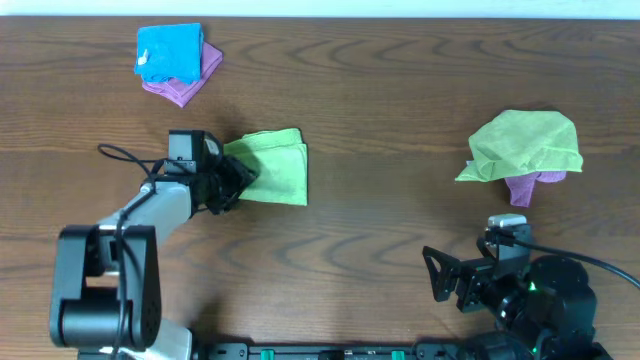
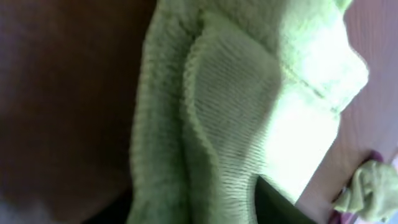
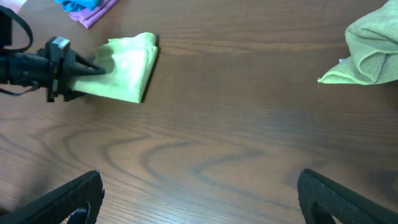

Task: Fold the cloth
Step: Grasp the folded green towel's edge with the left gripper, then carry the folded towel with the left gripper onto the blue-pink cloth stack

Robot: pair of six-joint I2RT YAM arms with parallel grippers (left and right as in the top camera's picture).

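Two things could spoil the fold from here. The left gripper (image 1: 232, 180) appears clamped on the left edge of the cloth (image 1: 278, 165), which lies folded into a small rectangle left of centre on the table (image 1: 400, 100). If it pulls away sideways before letting go, the stacked layers would probably drag and slide open. If it has only the top layer, lifting would peel the fold apart. The right gripper (image 3: 199, 180) hangs spread wide and empty at the near right, too far off to steady anything.

From overhead, the cloth's outline and fairly even edges are plain except at the left, where the gripper hides them, as are the rumpled green cloth (image 1: 525, 145) at the far right and the blue cloth (image 1: 168, 52) at the far left. Neither shows how many layers are pinched. The left wrist view fills with knit and hem at close range, with one dark finger (image 2: 277, 205) below. The right wrist view, low across the table, shows the left fingers meeting on the cloth's edge
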